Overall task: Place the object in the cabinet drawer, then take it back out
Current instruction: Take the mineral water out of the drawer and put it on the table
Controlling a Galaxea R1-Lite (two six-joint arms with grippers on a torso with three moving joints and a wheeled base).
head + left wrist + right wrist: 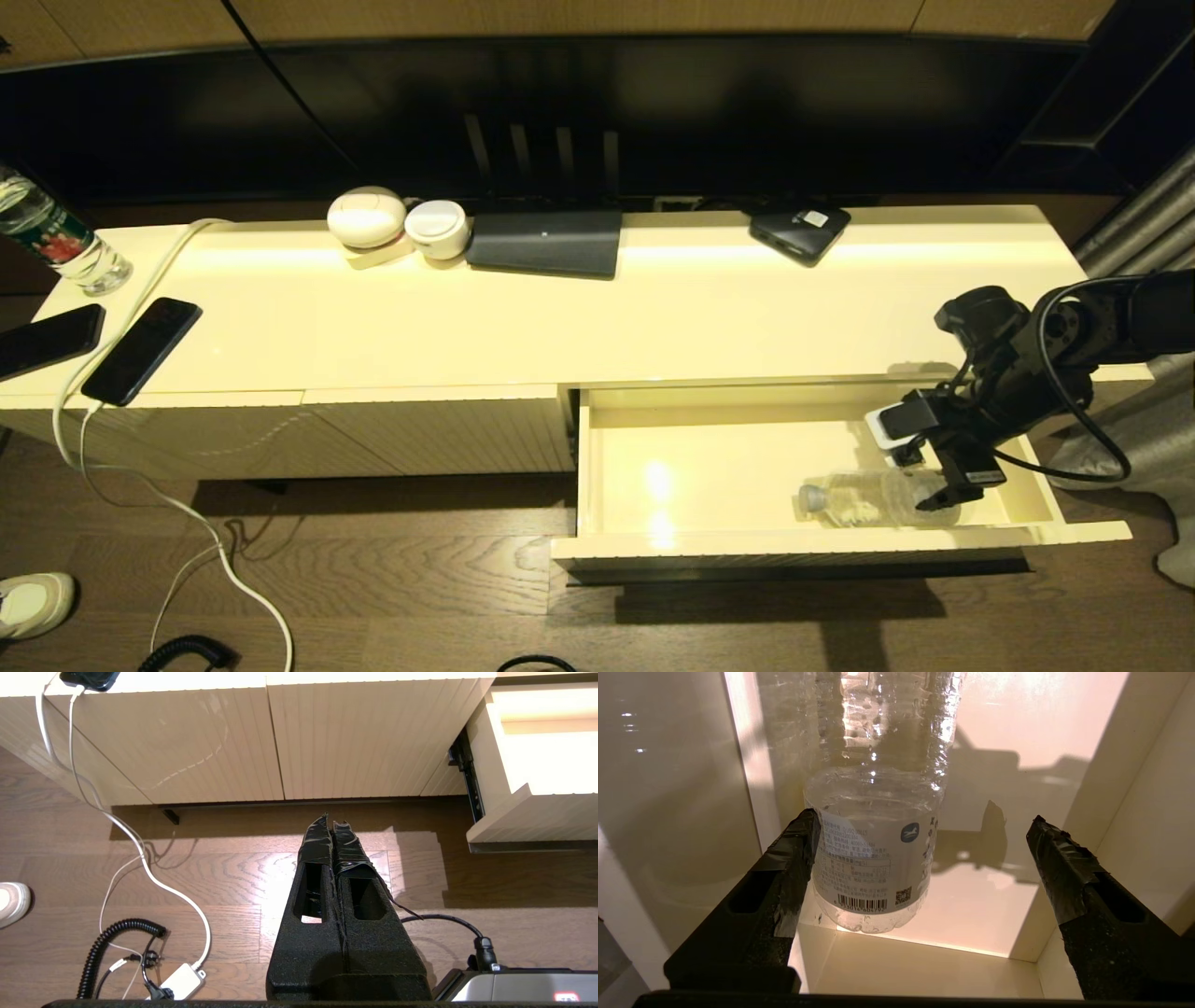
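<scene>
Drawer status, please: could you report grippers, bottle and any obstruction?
Right gripper open astride the bottle. Bottle lying in the open drawer. Left gripper shut, parked over the floor. Nothing in the way.

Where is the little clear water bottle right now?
The water bottle lies on its side inside the open cabinet drawer, at its right end, with the right gripper open around its base.

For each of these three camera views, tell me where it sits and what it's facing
Head: on the robot's head, looking down on the open drawer, bottle and right gripper.
Left wrist: behind the shut left gripper, facing floor and cabinet fronts.
Right wrist: behind the open right gripper, inside the drawer.
Head and right wrist share the bottle.
</scene>
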